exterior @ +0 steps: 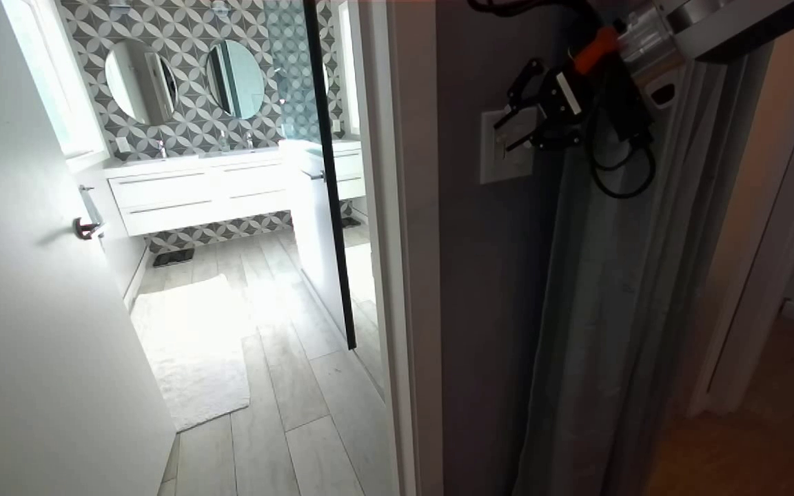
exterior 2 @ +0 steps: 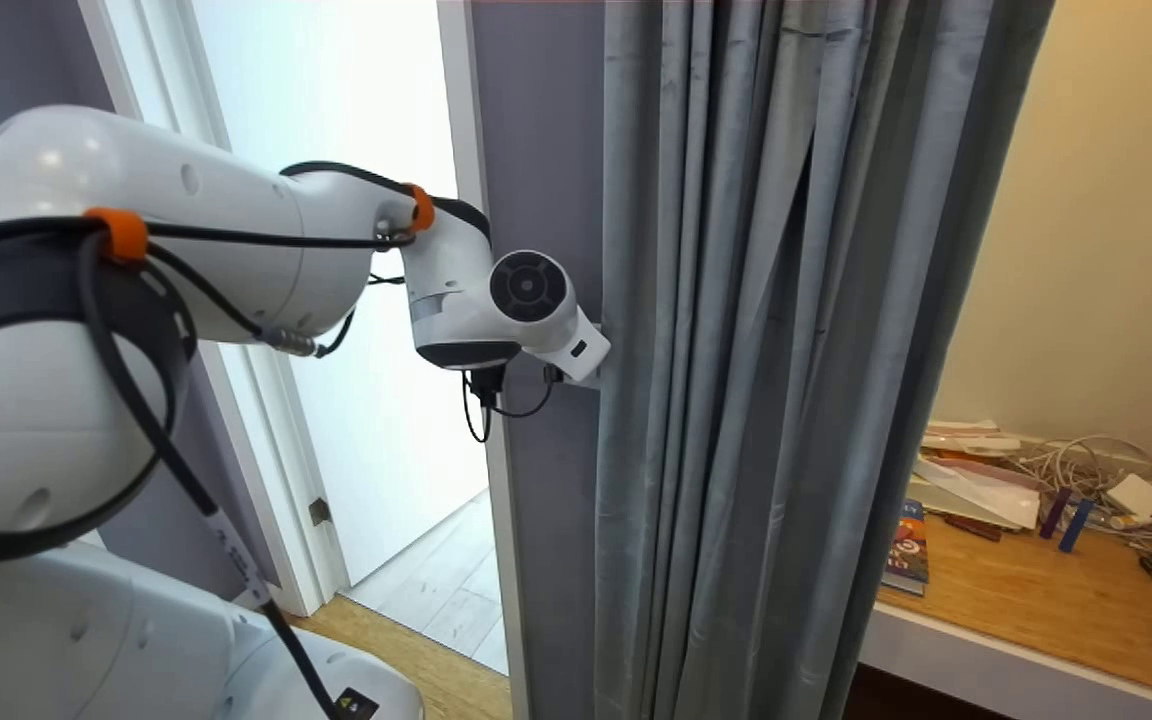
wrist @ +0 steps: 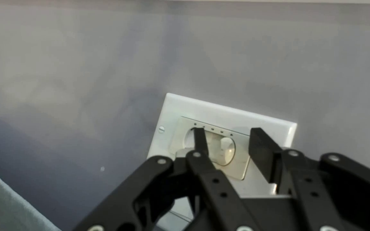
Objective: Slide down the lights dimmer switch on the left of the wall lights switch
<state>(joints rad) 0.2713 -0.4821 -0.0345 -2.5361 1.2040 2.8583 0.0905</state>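
1. Background: a grey-purple wall [exterior: 483,275] between a white door frame [exterior: 411,275] and a grey curtain [exterior 2: 716,450]; the bathroom [exterior: 314,399] beyond the frame is partly washed out by glare.
2. Curtain: hangs in folds, top and bottom cut off in an exterior view.
3. Robot arm [exterior 2: 206,220]: white, cropped at the left edge in an exterior view.
4. Gripper [wrist: 228,139]: fingers [wrist: 263,154] spread, a gap between them, tips in front of the wall lights switch [exterior: 517,165]; contact could not be determined. In an exterior view the arm's end blocks sight of the fingers.
5. Wall lights switch: white plate fixed to the wall, between door frame and curtain. In the wrist view its lower part is largely behind the gripper and out of frame.
6. Dimmer [wrist: 222,149]: set in the plate, with an oval recess and a row of dark dots. One finger covers part of the recess; slider setting unreadable.
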